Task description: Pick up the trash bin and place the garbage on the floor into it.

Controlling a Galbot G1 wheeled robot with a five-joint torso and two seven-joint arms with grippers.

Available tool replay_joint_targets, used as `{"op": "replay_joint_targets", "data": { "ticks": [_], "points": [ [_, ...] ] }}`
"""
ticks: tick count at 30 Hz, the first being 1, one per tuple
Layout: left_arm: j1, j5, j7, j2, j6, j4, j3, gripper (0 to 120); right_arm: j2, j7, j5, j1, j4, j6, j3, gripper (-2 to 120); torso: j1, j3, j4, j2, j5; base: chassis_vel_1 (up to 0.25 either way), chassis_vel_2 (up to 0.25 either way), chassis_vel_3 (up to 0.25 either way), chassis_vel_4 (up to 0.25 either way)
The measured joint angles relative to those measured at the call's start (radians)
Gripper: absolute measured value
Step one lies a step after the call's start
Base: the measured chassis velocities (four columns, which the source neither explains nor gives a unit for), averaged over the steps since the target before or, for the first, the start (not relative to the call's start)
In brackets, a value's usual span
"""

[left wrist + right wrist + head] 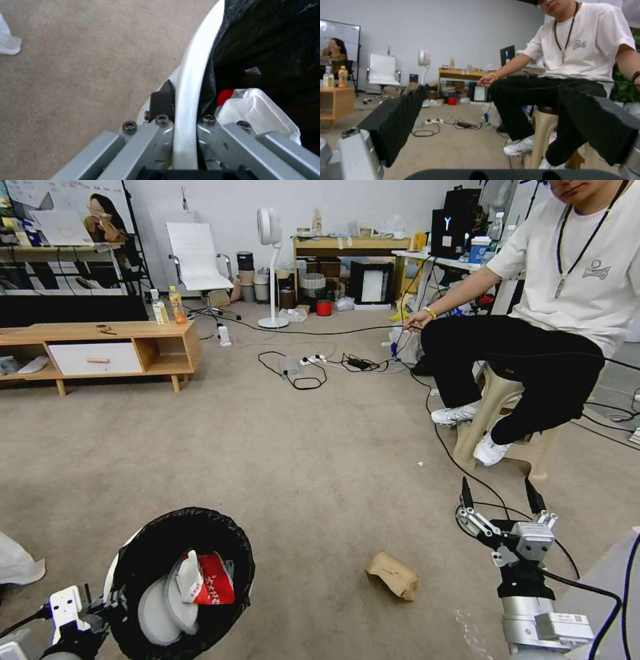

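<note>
White plastic, round, lined with a crinkled black bag: the trash bin (175, 580) sits tilted at the robot's lower left, its mouth turned up toward the head camera. The left gripper (185, 117) is clamped on the bin's white rim (190, 100), one dark finger pad (162, 101) pressed against the outside of the wall, the other finger inside against the black liner. Just past that inner finger, down in the bin, lie a red-white snack packet (215, 580) and a crumpled white tissue or wrapper (256, 110). A scrap of white material (8, 41) lies on the beige-grey short-pile carpet (287, 460), off to the outer side of the left gripper and well apart from it. The right gripper (499, 493) is raised at the robot's right, fingers pointing up and spread wide with nothing between them; its black ribbed pads (403, 120) stand apart. A crumpled brown paper bag (392, 575) lies on the carpet, below and inward of the right gripper, between it and the bin.
</note>
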Motion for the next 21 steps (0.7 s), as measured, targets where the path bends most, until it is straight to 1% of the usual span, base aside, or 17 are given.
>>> {"op": "replay_joint_targets", "data": {
  "ticks": [18,21],
  "points": [
    [-0.001,0.001,0.002,0.000,-0.003,0.006,0.002,1,0.003,-0.004,-0.007,0.002,-0.013,0.005,0.004,100,0.000,0.000,0.0000,0.000,0.0000,0.000,0.000,0.000,0.000],
    [-0.003,0.001,0.002,0.000,-0.003,0.009,0.001,1,0.004,-0.004,-0.010,0.005,-0.017,0.005,0.002,100,0.000,0.000,-0.0001,0.000,0.0000,-0.064,0.062,0.068,-0.077]
  ]
}}
